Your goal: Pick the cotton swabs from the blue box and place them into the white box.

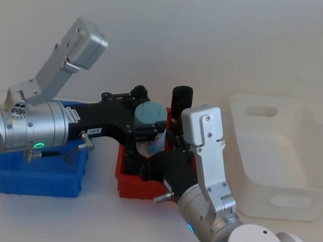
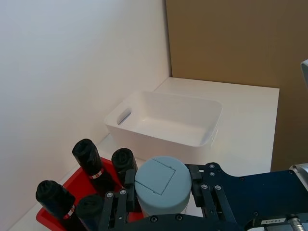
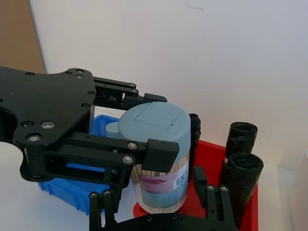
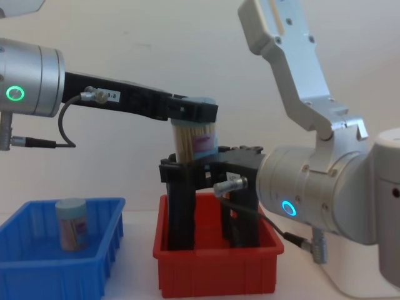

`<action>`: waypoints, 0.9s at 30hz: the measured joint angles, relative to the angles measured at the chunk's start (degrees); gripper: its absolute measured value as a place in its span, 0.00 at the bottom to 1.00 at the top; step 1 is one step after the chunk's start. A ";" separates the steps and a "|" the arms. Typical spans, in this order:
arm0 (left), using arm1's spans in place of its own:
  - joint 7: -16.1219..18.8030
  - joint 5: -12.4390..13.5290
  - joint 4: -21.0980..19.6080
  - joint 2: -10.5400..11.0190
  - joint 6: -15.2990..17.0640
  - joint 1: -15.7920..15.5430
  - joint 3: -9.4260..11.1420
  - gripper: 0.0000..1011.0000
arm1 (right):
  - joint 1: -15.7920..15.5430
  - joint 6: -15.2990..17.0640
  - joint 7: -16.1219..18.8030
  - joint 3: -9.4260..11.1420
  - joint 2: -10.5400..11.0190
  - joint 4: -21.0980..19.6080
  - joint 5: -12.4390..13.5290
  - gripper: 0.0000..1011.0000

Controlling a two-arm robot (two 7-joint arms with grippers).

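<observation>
Two robot pincers meet above a red bin (image 4: 219, 275). The left pincer (image 4: 194, 112), at the end of a flat black arm, is closed firmly on a cotton swab jar (image 4: 195, 140). Its fingers (image 3: 159, 153) press on opposite sides of the jar just under the pale blue lid. The jar hangs upright, and tan sticks and a blue-and-pink label show below the grip.

Directly beneath the left pincer, the right pincer (image 3: 159, 204) points sideways. Its fingers are parted to either side of the jar's lower end. A narrow gap shows between one finger and the jar, so this pincer has hold of nothing.

The red bin sits under both pincers. It holds several upright black rolls (image 2: 89, 159), which stand just beside the right pincer.

The blue box (image 4: 94, 262) rests lower down, back along the left pincer's arm. A second cotton swab jar (image 4: 70, 223) stands upright inside it, well apart from both pincers.

The white box (image 1: 284, 201) lies past the right pincer, on the side away from the blue box. It has an open top and a handle slot in its end wall.
</observation>
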 joint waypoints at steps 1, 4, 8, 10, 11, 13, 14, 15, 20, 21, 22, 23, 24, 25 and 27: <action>0.00 0.00 0.00 0.00 0.00 0.00 0.00 0.66 | 0.19 0.00 -0.01 -0.01 -0.17 0.31 -0.04 0.92; 0.00 0.00 0.00 0.00 0.00 0.00 0.00 0.66 | 0.48 -0.02 0.00 -0.03 -0.39 0.79 -0.16 0.86; 0.01 0.00 0.00 0.00 0.00 0.00 -0.01 0.66 | 0.77 -0.15 0.11 -0.05 -0.62 1.24 -0.29 0.74; 0.01 0.00 0.00 0.00 0.00 0.00 -0.01 0.66 | 0.91 -0.28 0.21 0.02 -0.73 1.44 -0.42 0.68; 0.01 0.00 0.00 0.00 0.00 0.00 -0.01 0.66 | 0.95 -0.31 0.25 0.02 -0.75 1.49 -0.46 0.65; 0.02 0.01 0.01 0.01 0.00 -0.01 -0.02 0.66 | 1.00 -0.40 0.34 0.02 -0.81 1.59 -0.61 0.62; 0.03 0.01 0.01 0.00 0.00 0.00 -0.02 0.66 | 1.02 -0.42 0.38 0.02 -0.83 1.61 -0.64 0.62; 0.03 0.01 0.00 0.01 0.00 0.00 -0.03 0.66 | 1.05 -0.44 0.40 0.02 -0.85 1.64 -0.66 0.62; 0.04 0.01 0.00 0.00 0.00 -0.01 -0.04 0.66 | 1.11 -0.52 0.56 -0.02 -0.91 1.70 -0.86 0.62; 0.04 0.01 0.01 0.00 0.00 0.00 -0.03 0.66 | 1.12 -0.54 0.63 -0.04 -0.92 1.70 -0.89 0.62; 0.04 0.00 0.01 -0.02 0.00 0.00 0.00 0.70 | 1.13 -0.61 0.81 -0.19 -0.97 1.69 -0.90 0.62; 0.03 0.00 0.01 -0.02 0.00 0.00 0.01 0.73 | 1.13 -0.64 0.97 -0.29 -0.99 1.69 -0.92 0.62; 0.03 0.00 0.01 -0.02 0.00 0.00 0.00 0.75 | 1.13 -0.66 0.96 -0.28 -0.99 1.69 -0.95 0.61; 0.03 -0.01 0.01 -0.02 0.00 0.00 0.00 0.78 | 1.13 -0.66 0.96 -0.29 -0.99 1.69 -0.97 0.62; 0.02 -0.01 0.01 -0.02 0.00 0.00 0.01 0.84 | 1.12 -0.68 0.97 -0.29 -0.99 1.67 -1.03 0.62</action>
